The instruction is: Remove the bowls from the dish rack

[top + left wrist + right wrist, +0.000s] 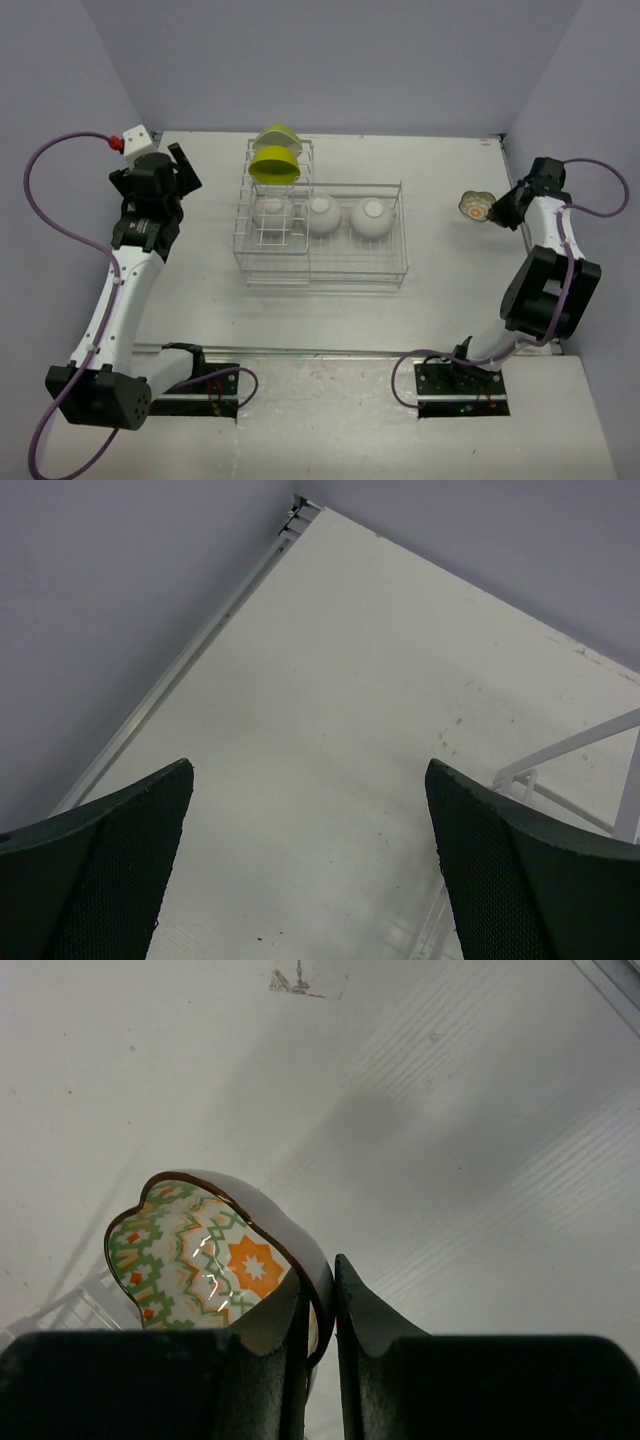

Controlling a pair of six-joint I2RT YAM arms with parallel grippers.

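The white wire dish rack (320,262) stands mid-table. Its tall slotted end holds two lime-yellow bowls (275,158) on edge, with a white bowl (272,212) under them. Two more white bowls (322,214) (370,217) lie upside down in the low basket. My right gripper (495,211) (328,1290) is shut on the rim of a patterned bowl (475,206) (195,1260), white outside with a green-orange inside, held above the table right of the rack. My left gripper (180,165) (310,780) stands open over bare table left of the rack, holding nothing.
A white block with a red tip (132,139) sits on top of my left wrist. Purple walls close in the table on three sides. A rack corner (590,780) shows at the right edge of the left wrist view.
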